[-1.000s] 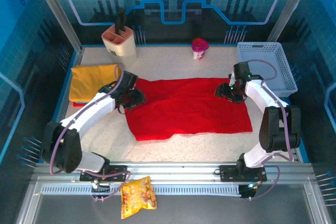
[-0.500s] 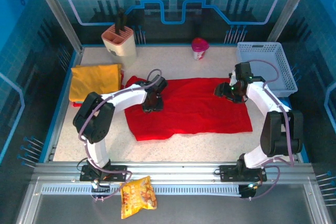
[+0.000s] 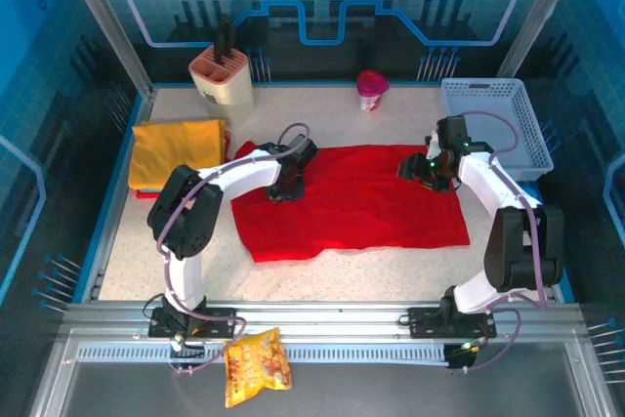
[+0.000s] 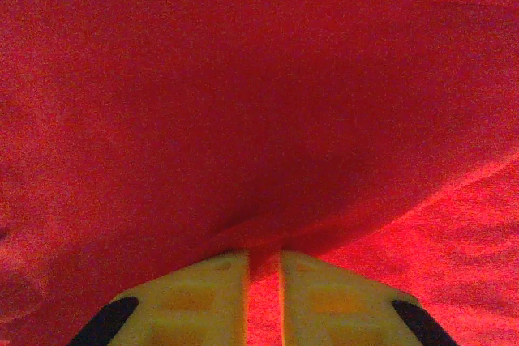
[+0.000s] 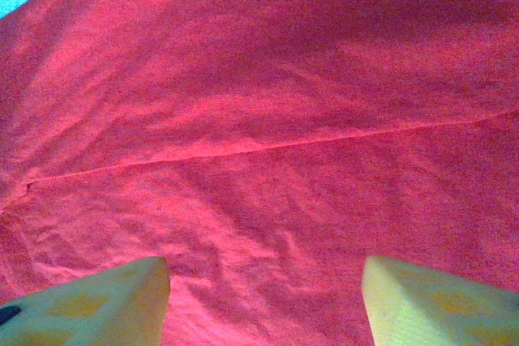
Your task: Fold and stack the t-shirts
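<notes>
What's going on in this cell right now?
Two arms are working on a red t-shirt spread flat on the table. The left claw is slightly open just over the red cloth near its far left part. The right claw hangs open over the far right part. A yellow t-shirt lies folded at the table's left side; the red one isn't yet folded or stacked.

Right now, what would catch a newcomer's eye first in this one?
A bright red t-shirt spread across the middle of the table, with a folded yellow t-shirt at the far left. The left claw is slightly open just over the red cloth near its far-left edge; the right claw stands open over its far-right part.
</notes>
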